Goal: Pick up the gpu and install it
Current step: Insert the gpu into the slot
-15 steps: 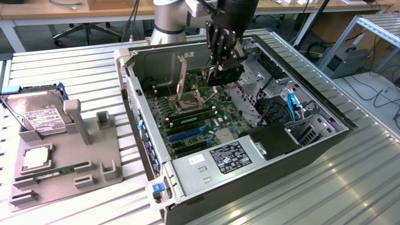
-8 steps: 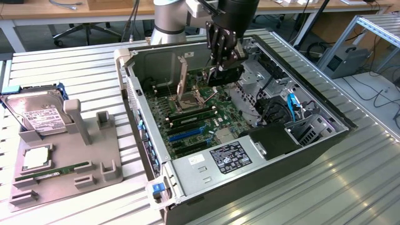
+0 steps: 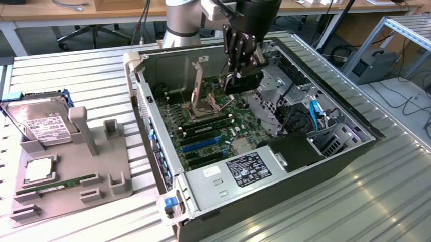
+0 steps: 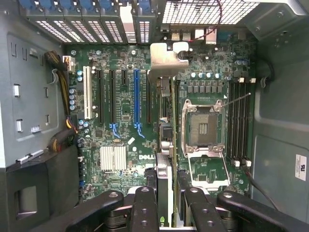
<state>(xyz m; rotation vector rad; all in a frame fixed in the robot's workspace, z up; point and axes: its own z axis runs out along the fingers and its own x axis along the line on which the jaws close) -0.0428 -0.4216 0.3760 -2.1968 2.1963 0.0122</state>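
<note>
The gpu [image 3: 244,82] is a dark flat card hanging on edge under my gripper [image 3: 240,74], which is shut on it above the motherboard [image 3: 212,126] inside the open computer case [image 3: 283,176]. In the wrist view the gpu [image 4: 166,58] shows edge-on: its silver bracket points toward the case's rear slot covers, and its board runs back between my fingers [image 4: 145,208]. There my gripper [image 4: 166,205] holds the card above the board, beside the CPU socket [image 4: 203,125] and apart from the blue expansion slot [image 4: 136,96].
A grey fixture [image 3: 88,146] at the exterior view's left carries a silver hard drive [image 3: 44,126], a green RAM stick [image 3: 57,184] and a CPU chip [image 3: 39,169]. Drive cages and cables [image 3: 296,116] crowd the case's far side. The slatted table [image 3: 377,191] surrounds the case.
</note>
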